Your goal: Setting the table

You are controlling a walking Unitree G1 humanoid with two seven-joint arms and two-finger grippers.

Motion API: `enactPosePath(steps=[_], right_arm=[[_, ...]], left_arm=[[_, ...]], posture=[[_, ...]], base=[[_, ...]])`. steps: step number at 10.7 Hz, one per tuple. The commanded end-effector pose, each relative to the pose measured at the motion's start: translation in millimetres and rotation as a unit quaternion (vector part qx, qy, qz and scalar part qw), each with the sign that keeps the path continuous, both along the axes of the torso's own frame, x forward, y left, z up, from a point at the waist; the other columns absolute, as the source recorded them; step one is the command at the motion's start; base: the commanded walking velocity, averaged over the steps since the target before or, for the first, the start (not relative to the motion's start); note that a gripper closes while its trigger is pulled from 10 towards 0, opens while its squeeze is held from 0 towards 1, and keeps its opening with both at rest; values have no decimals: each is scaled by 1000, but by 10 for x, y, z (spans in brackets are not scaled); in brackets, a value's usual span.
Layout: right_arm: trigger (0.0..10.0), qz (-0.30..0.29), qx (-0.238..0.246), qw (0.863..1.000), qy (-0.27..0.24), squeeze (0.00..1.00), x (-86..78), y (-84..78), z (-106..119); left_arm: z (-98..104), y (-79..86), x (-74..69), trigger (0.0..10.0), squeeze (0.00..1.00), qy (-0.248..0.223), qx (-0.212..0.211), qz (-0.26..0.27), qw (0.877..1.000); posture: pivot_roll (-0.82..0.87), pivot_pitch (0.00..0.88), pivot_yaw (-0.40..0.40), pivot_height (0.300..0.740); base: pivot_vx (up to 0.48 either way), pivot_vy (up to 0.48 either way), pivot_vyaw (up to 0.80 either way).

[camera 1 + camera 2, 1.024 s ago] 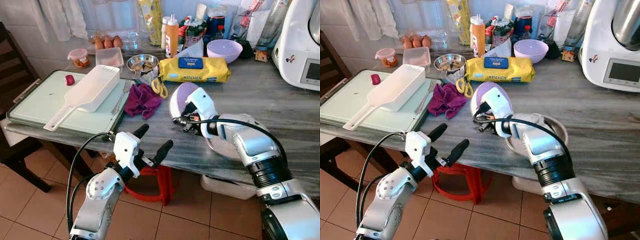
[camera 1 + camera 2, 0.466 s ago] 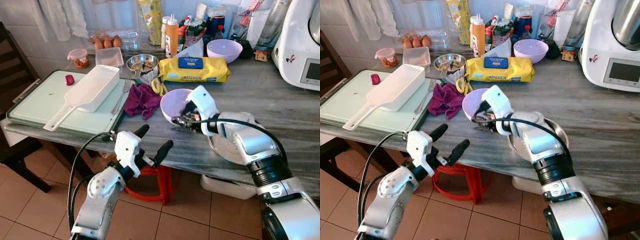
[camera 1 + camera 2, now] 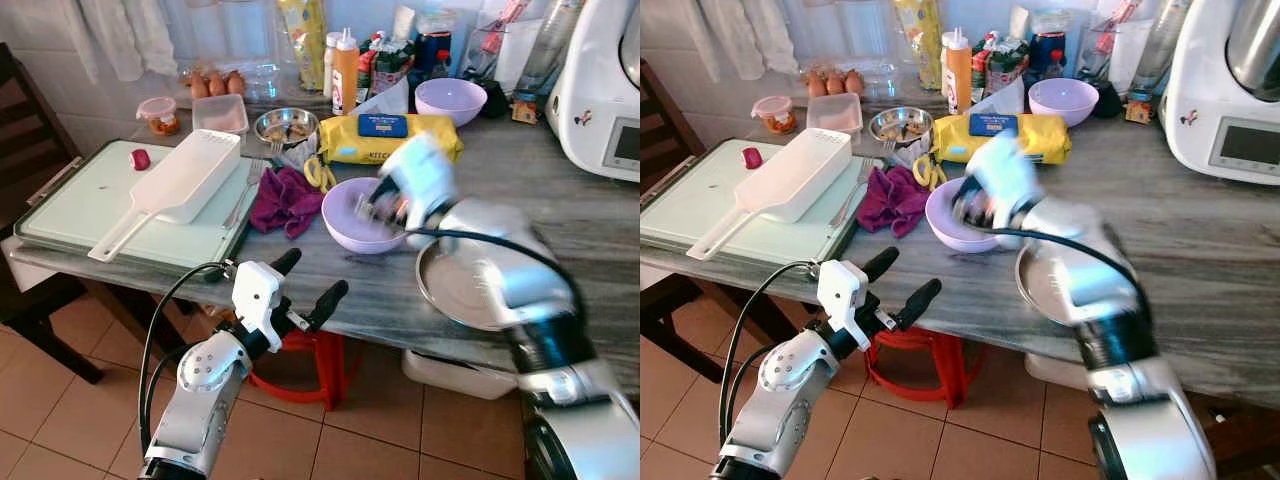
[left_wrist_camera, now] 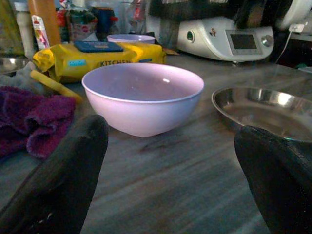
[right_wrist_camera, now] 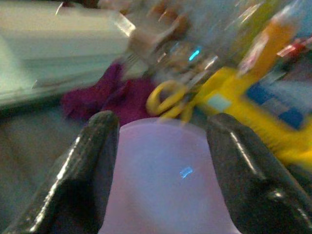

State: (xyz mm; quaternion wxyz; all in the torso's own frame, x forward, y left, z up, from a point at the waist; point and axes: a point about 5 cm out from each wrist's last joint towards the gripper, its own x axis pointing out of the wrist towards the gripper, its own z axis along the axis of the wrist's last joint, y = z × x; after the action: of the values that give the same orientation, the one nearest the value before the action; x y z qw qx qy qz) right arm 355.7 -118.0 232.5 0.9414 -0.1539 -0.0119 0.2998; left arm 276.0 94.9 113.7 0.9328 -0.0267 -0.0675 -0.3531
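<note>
1. Left eye view is showing the lilac bowl (image 3: 362, 213) standing upright on the tabletop (image 3: 560, 215), just beside the steel plate (image 3: 462, 286), with the blurred right end effector (image 3: 385, 205) at its rim.
2. Right wrist view is showing its fingers spread, the bowl between them.
3. Left end effector (image 3: 310, 285) is hovering open above the tabletop edge.
4. Judging by looks, the bowl is being light, rigid and slick; gripping across the rim seems safest.
5. Left wrist view is revealing the bowl's outer wall and foot.
</note>
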Motion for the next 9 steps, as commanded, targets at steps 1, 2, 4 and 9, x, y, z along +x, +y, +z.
enactPosePath(steps=[1, 2, 4, 9], right_arm=[[10000, -20, 10, 999, -29, 1000, -55, -30, 39], [10000, -51, 20, 997, -51, 1000, -145, -89, 32], [10000, -125, 46, 990, -51, 1000, -341, -242, -63], [10000, -279, 56, 958, 27, 1000, -595, -457, -435]], left_arm=[[13, 15, 15, 10000, 0, -6, 6, 0, 1000], [15, 11, 13, 10000, 0, -7, 5, -1, 1000], [29, -7, 9, 10000, 0, -9, 3, -7, 1000], [72, -44, 16, 10000, 0, -13, 7, -27, 1000]], posture=[[-199, 73, 60, 740], [-207, 75, 61, 740], [-226, 84, 70, 740], [-243, 98, 80, 740]], base=[[0, 0, 0], [0, 0, 0], [0, 0, 0], [0, 0, 0]])
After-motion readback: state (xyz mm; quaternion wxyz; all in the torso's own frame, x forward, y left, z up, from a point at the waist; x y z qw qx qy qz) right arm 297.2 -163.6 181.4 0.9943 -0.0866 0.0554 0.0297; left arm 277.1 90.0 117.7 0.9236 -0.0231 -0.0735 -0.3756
